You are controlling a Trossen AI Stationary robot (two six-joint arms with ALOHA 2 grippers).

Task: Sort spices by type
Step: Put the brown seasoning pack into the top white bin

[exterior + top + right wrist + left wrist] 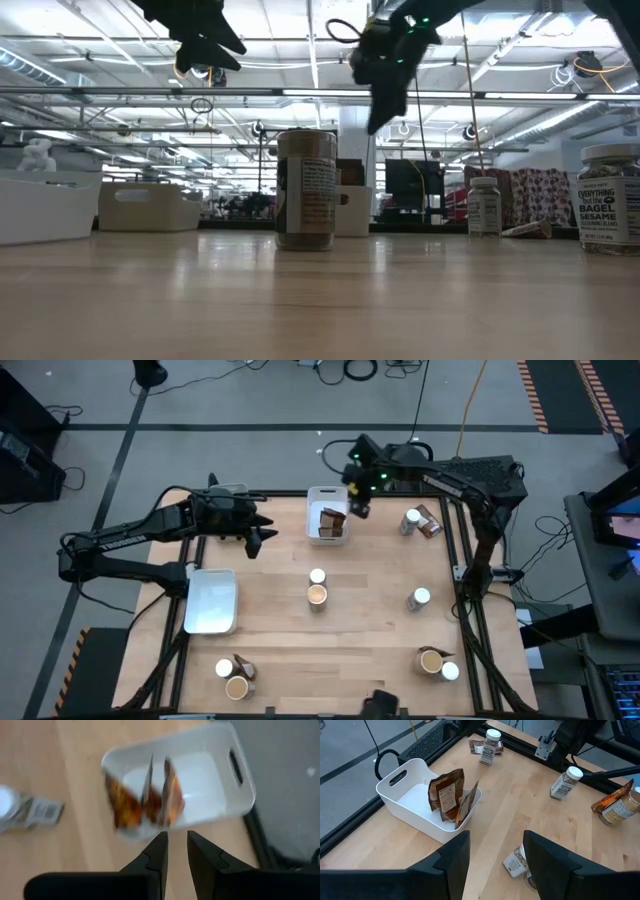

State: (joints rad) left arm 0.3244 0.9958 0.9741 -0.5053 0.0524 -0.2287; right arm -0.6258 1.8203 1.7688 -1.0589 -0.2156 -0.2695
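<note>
Overhead, the table (370, 620) carries a white bin (327, 532) at its far edge holding brown packets (333, 520); jars (317, 595) sit scattered over the wood. Right gripper (360, 510) hangs beside the bin, fingers slightly apart, empty. Left gripper (268, 535) hovers left of it, fingers apart.

Three packets (333, 520) are held in the tray (314, 495) at the table's (380, 630) far edge, a second tray (211, 601) is set at the left edge, and two jars (317, 587) are placed together mid-table.
</note>
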